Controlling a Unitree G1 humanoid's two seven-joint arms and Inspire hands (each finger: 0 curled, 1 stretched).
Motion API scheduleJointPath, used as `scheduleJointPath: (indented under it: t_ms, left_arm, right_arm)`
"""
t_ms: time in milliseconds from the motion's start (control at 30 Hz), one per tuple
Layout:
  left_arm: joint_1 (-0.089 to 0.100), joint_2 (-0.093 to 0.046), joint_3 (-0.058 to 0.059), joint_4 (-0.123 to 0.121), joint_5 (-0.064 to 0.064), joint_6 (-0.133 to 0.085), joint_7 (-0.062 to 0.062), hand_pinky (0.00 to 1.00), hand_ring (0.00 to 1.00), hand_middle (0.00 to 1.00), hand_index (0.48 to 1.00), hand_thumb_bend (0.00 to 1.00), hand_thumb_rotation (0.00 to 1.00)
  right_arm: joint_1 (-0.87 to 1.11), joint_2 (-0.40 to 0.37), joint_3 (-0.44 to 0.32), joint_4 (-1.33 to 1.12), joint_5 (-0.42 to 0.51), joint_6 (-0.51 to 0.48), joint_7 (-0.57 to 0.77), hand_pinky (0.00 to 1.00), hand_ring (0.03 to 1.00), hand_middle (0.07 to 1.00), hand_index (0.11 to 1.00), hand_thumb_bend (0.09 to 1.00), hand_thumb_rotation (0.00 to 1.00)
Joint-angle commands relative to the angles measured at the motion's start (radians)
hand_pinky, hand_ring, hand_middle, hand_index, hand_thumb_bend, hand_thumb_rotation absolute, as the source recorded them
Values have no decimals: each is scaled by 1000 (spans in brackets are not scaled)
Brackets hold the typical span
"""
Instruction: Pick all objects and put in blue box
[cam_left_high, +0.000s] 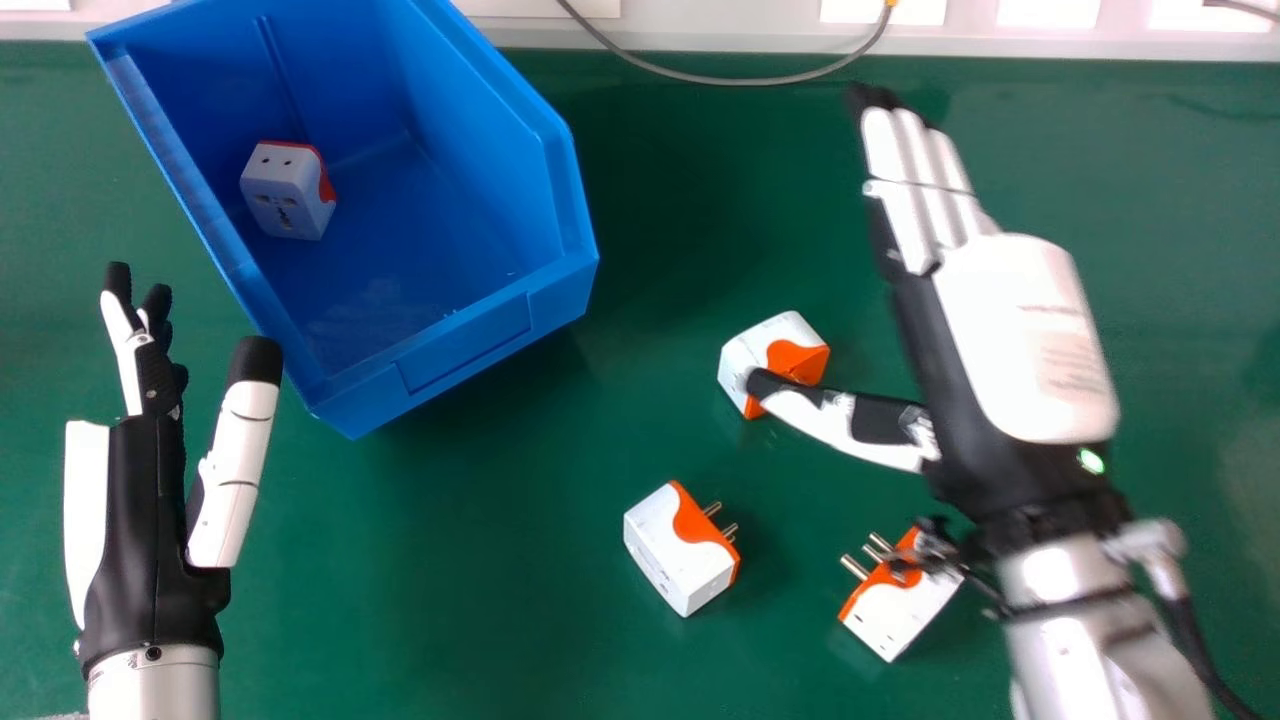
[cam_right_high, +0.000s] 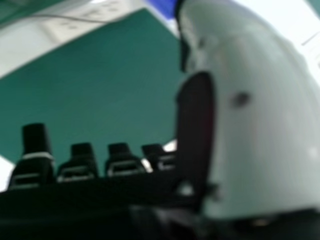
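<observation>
In the head view my right hand (cam_left_high: 1020, 330) is open over the right side of the table, its thumb overlapping a white and orange adapter (cam_left_high: 770, 350); whether they touch I cannot tell. A second adapter (cam_left_high: 680, 550) lies nearer, pins pointing right, and a third adapter (cam_left_high: 895, 610) lies partly under the right wrist. The blue box (cam_left_high: 470, 350) at the upper left holds one adapter (cam_left_high: 290, 190). My left hand (cam_left_high: 140, 500) is open at the left, below the box. In the right hand view, my right hand (cam_right_high: 245, 125) shows its thumb large beside dark fingertips.
The green table (cam_left_high: 450, 600) carries everything. A grey cable (cam_left_high: 730, 80) loops over its far edge, where a pale strip (cam_left_high: 700, 30) runs. Another dark cable (cam_left_high: 1190, 620) hangs along the right wrist. Green surface stretches between the left hand and the loose adapters.
</observation>
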Motion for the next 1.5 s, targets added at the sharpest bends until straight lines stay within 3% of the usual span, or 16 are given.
scheduleJointPath:
  t_ms: [0, 267, 533, 800, 1300, 1467]
  left_arm:
    - [-4, 12, 8, -14, -1, -8, 4, 965, 1000, 1000, 1000, 688, 972]
    - [-11, 19, 20, -1, -24, -10, -8, 966, 1000, 1000, 1000, 721, 962]
    - [-9, 18, 26, -7, -16, -7, -10, 969, 1000, 1000, 1000, 691, 960]
    - [-10, 21, 30, -8, -22, -3, -20, 964, 1000, 1000, 1000, 708, 959]
    - [-16, 25, 39, -11, -23, 10, -23, 962, 1000, 1000, 1000, 733, 957]
    - [-16, 25, 40, -11, -22, 14, -23, 962, 1000, 1000, 1000, 729, 957]
  right_arm:
    - [50, -3, -27, -18, -17, 18, -23, 842, 973, 1000, 1000, 462, 269]
    - [167, 32, -12, 27, -76, 143, 14, 841, 959, 1000, 1000, 463, 297]
    - [247, 22, 10, -6, -94, 229, 104, 840, 960, 1000, 1000, 480, 372]
    - [300, 14, 7, -70, -81, 252, 207, 852, 956, 1000, 1000, 495, 436]
    - [323, 21, -1, -150, -54, 336, 389, 873, 956, 1000, 997, 512, 457]
    - [317, 12, -8, -149, -52, 324, 375, 870, 955, 1000, 1000, 517, 465]
